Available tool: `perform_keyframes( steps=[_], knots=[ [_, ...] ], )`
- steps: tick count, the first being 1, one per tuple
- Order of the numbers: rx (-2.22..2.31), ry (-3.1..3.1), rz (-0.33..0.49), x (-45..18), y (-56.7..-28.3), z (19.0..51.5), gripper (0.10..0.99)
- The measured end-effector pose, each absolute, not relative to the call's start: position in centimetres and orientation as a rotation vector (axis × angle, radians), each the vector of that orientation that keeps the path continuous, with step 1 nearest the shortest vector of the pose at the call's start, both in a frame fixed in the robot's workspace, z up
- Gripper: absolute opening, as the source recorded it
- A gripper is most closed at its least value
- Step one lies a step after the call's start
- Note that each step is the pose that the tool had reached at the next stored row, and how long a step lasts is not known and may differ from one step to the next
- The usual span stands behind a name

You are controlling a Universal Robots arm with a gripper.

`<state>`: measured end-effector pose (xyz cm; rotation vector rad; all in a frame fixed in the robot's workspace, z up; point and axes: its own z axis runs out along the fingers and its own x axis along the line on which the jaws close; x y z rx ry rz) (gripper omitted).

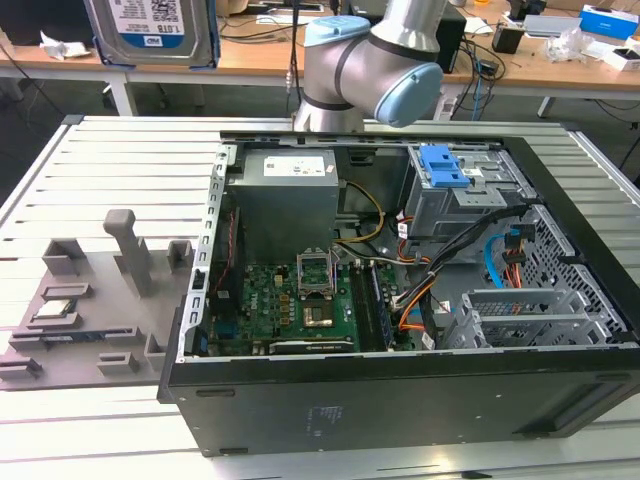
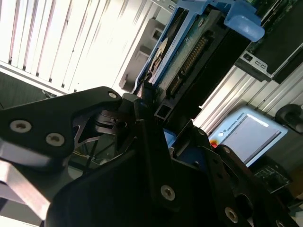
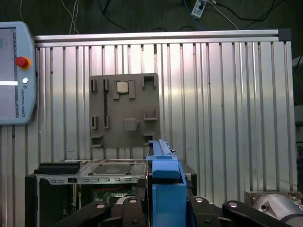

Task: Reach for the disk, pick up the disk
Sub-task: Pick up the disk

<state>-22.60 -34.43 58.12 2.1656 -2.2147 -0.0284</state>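
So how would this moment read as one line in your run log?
gripper: shut on disk | disk: held in the air above table | computer case: open, lying on table

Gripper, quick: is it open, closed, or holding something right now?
Gripper: closed, holding the disk.

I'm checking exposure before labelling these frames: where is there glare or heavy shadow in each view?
Second wrist view: the slatted table is washed out by glare, while the gripper clamping the disk sits dark in shade. First wrist view: soft bright streaks on the table. Exterior view: even light, the computer case interior shadowed.
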Motion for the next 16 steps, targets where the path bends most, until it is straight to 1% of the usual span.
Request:
perform_keyframes(
  steps=[16],
  knots=[
    [2.166,-2.215,-0.029,-15.8,-34.2,58.1,0.365]
  ],
)
